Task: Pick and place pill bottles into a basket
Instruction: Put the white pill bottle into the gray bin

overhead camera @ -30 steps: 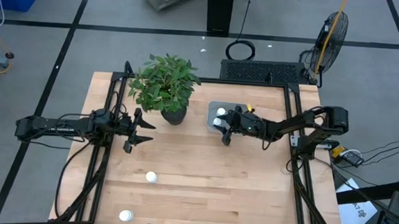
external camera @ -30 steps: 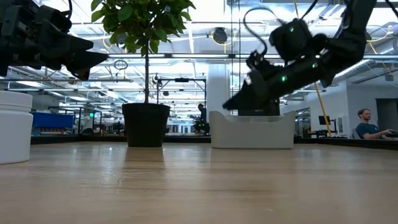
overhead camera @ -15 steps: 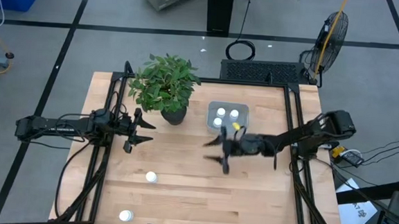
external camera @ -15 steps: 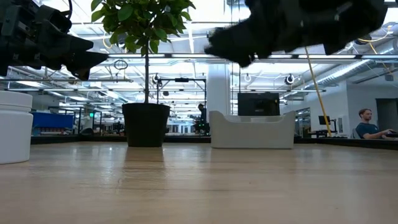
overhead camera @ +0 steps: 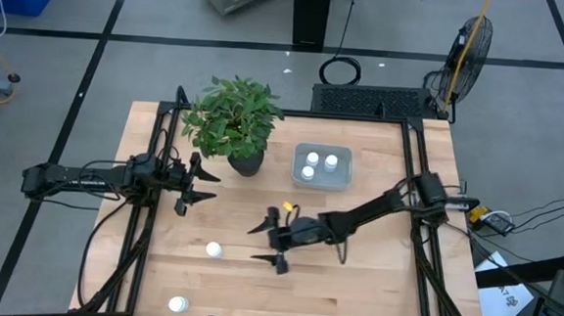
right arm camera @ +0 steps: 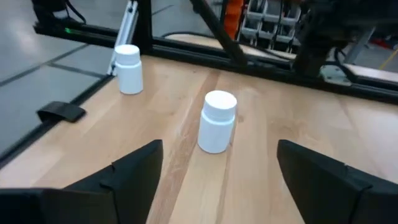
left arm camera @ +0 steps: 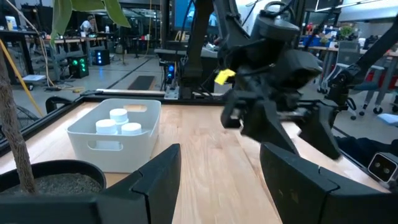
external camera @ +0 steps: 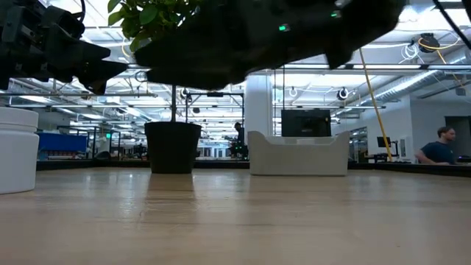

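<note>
Two white pill bottles stand upright on the table: one (overhead camera: 214, 250) at the near left middle, also seen in the right wrist view (right arm camera: 217, 121), and one (overhead camera: 177, 305) near the front left edge, also seen in the right wrist view (right arm camera: 129, 68). Three more bottles (overhead camera: 311, 161) stand in the pale basket (overhead camera: 344, 174) at the far middle. My right gripper (overhead camera: 263, 246) is open and empty above the table, to the right of the nearer-middle bottle. My left gripper (overhead camera: 193, 192) is open and empty at the left, near the plant pot (overhead camera: 245, 163).
The leafy plant (overhead camera: 231, 116) in its dark pot stands left of the basket. In the low view the right arm (external camera: 265, 33) hangs across the top, with the pot (external camera: 173, 147) and basket (external camera: 298, 153) behind. Bare wood lies at the near right.
My right gripper has gone from beside the basket toward the table's near left, ending close to the bottle at the near left middle. Its fingers have opened wider. The three bottles in the basket now show uncovered.
</note>
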Tool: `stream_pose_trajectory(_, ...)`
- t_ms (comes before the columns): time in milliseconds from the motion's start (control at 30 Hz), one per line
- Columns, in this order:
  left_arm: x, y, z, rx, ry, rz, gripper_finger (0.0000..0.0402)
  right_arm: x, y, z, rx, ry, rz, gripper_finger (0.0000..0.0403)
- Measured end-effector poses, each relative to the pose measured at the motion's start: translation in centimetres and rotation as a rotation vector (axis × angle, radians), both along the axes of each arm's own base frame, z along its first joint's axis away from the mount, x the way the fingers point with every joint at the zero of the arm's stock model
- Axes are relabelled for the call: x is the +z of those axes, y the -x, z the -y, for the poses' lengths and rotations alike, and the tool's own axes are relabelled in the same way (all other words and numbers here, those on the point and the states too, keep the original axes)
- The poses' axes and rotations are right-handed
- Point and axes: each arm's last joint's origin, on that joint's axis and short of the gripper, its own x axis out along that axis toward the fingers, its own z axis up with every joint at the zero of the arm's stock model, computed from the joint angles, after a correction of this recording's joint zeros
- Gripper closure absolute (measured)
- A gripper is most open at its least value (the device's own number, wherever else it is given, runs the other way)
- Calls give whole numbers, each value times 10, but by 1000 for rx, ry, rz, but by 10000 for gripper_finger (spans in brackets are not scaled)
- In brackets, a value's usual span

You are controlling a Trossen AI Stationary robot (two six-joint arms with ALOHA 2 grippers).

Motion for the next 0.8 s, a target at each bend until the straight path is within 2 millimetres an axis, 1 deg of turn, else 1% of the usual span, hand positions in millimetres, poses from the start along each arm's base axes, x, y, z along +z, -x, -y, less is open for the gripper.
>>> stream_pose_trajectory(133,0,0,0,0,0,0,178,-5,-27,-1,26,-14,-2,85)
stream_pose_trajectory(267,0,0,0,0,0,1,178,-8,-52,4,20,-21,2,85)
stream_pose_trajectory(400,0,0,0,1,0,1,178,-12,-70,9,54,-54,-5,85)
stream_pose_trajectory(567,0,0,0,0,0,1,178,-15,-77,12,79,-78,-35,85)
stream_pose_trajectory(700,0,0,0,1,0,0,178,-12,-78,13,82,-82,-20,84)
stream_pose_trajectory(800,0,0,0,1,0,1,178,-15,-77,13,82,-70,-56,85)
